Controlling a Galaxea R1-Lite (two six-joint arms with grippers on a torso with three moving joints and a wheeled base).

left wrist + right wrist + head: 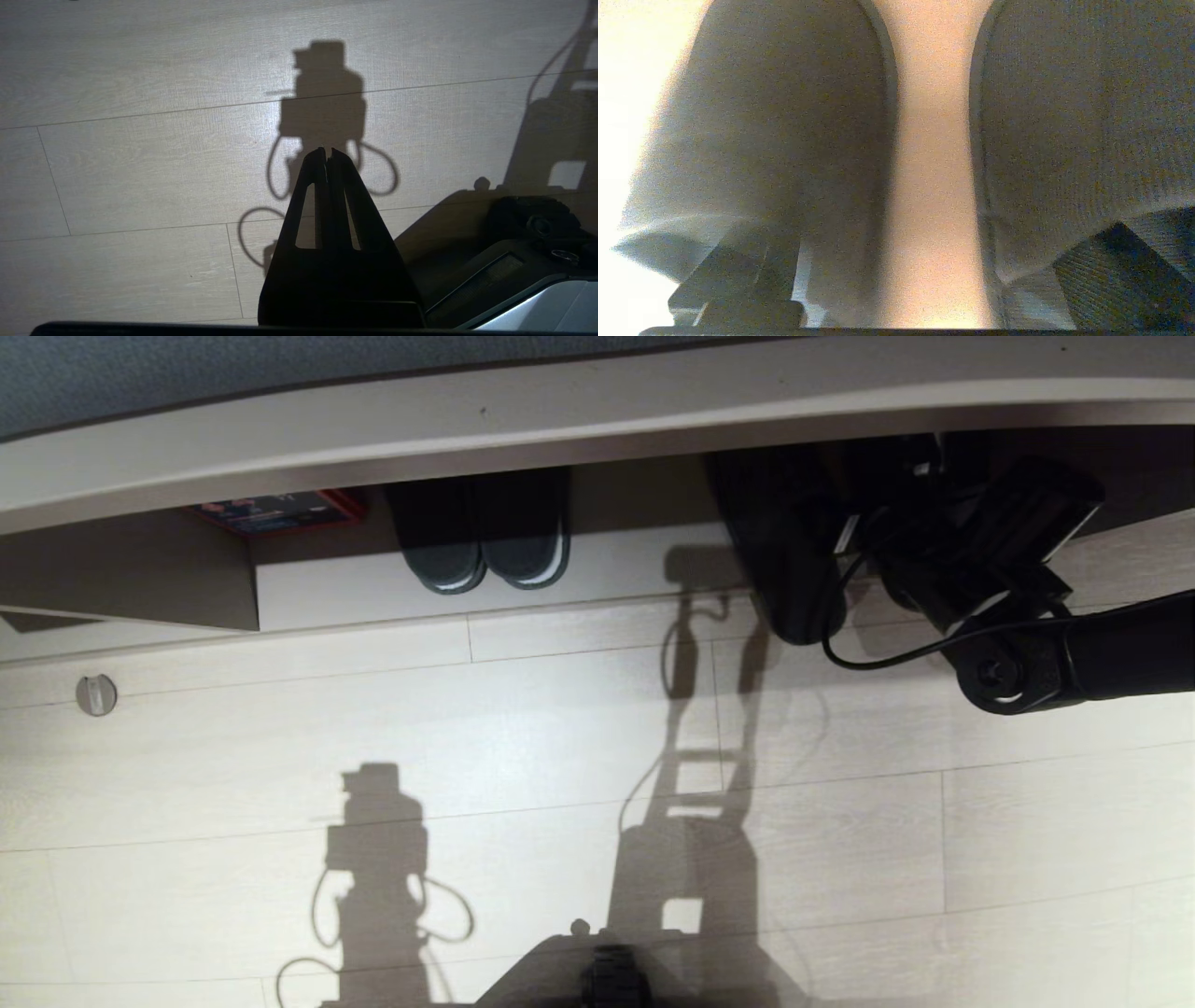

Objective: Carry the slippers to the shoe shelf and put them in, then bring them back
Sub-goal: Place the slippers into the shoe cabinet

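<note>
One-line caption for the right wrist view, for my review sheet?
Right gripper open, one finger in each of the two grey slippers lying side by side on the shoe shelf.

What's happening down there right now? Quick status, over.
Right hand open at the slippers, inside the shoe shelf. Left hand shut, idle over floor. Other dark pair sits apart, not blocking.
</note>
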